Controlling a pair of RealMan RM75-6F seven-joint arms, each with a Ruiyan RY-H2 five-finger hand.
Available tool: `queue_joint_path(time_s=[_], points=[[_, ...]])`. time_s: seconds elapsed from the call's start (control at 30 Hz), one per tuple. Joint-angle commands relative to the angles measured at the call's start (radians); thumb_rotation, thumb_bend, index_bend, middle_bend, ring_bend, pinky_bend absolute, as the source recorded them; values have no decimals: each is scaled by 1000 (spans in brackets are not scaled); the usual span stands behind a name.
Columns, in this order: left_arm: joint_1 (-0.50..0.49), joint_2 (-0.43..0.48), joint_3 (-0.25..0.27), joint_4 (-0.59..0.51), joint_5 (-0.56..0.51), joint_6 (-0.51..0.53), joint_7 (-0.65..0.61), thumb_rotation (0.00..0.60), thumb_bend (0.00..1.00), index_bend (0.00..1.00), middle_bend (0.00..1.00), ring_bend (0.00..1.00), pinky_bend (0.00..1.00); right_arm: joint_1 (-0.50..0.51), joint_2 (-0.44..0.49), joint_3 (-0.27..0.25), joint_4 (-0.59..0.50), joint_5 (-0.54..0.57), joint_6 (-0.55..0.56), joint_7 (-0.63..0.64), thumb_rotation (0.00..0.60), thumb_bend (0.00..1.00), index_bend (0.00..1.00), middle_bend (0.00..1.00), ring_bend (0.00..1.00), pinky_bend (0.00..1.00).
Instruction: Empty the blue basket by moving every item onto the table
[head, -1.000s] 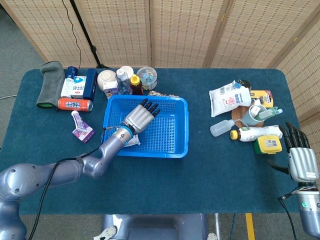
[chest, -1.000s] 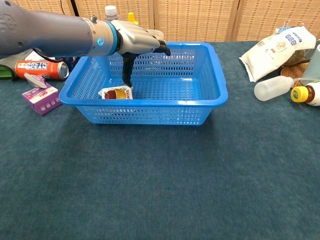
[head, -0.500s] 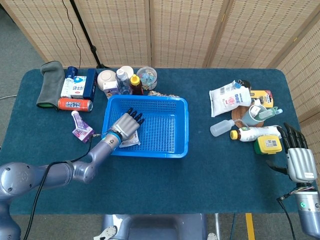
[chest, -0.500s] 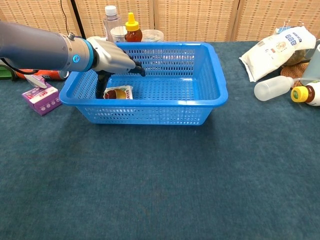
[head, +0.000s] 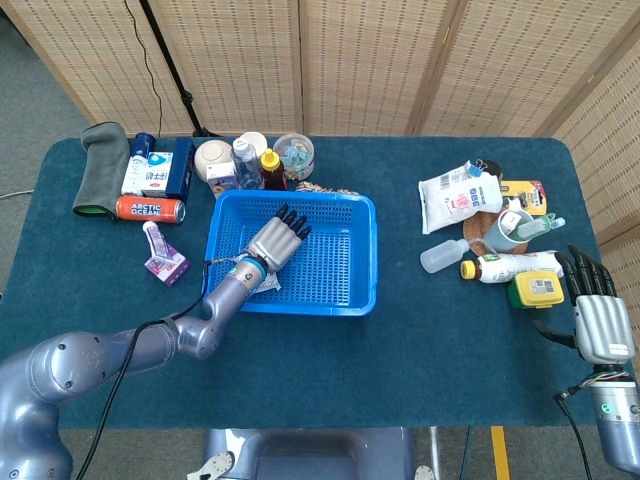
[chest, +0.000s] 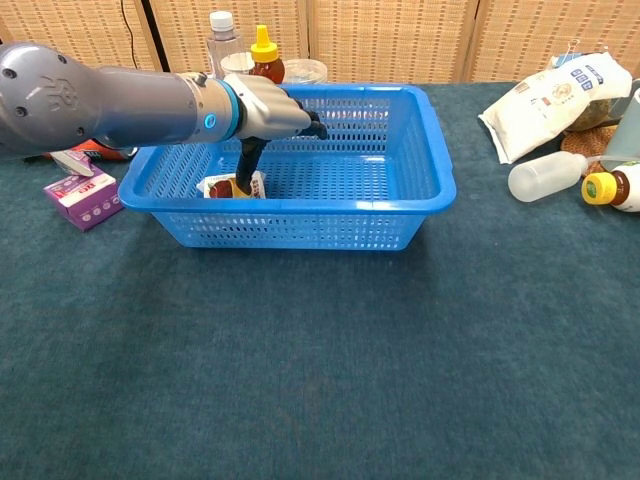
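The blue basket (head: 372, 255) (chest: 300, 208) stands mid-table. One small white packet with a red and yellow print (chest: 222, 186) (head: 266, 284) lies on its floor at the near left corner. My left hand (head: 276, 240) (chest: 268, 112) hovers inside the basket over that packet, fingers stretched toward the far wall. Its thumb points down and touches the packet's right edge, and nothing is gripped. My right hand (head: 598, 305) is open at the table's right edge, away from the basket, and the chest view does not show it.
To the left of the basket lie a purple box (head: 165, 266) (chest: 82, 188), an Arctic Ocean can (head: 150, 208) and a grey cloth (head: 100, 165). Bottles (head: 246, 165) stand behind it. On the right are a white bag (head: 460, 195), a clear bottle (head: 440, 257) and a yellow-green item (head: 535, 290).
My left hand dipped toward the basket's near left corner, then came back right a little, its thumb now on the packet. The packet shifted slightly. The right hand stayed still.
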Motion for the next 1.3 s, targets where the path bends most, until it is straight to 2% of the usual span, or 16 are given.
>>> queue_joint_path(time_s=[0.03,0.37,0.57,0.7,0.83,1.03,1.3], points=[[-16,-28,-22,37,7,-16,0,600,70,0,0,0,0,1,0,-1,1,0,-1,0,600,0,0,0,0,66],[-29,-65,-62,93,25,-22,-8,600,69,0,0,0,0,2,-2,-2,1,-2,-2,1,600,0,0,0,0,66],[-9,-10,-87,22,81,-10,-57,600,69,0,0,0,0,0,0,0,0,-2,4,-1,600,0,0,0,0,66],[18,71,-49,-84,75,-11,-47,600,70,0,0,0,0,0,0,0,-2,-2,4,-1,600,0,0,0,0,66],[29,90,-12,-115,27,-16,-25,600,70,0,0,0,0,0,0,-2,-4,-6,5,-3,600,0,0,0,0,66],[36,66,17,-83,-2,-26,-16,600,70,0,0,0,0,0,-1,-2,-3,-3,2,-6,600,0,0,0,0,66],[23,-9,8,21,0,-40,-12,600,70,0,0,0,0,3,-5,-2,5,3,-7,-8,600,0,0,0,0,66]])
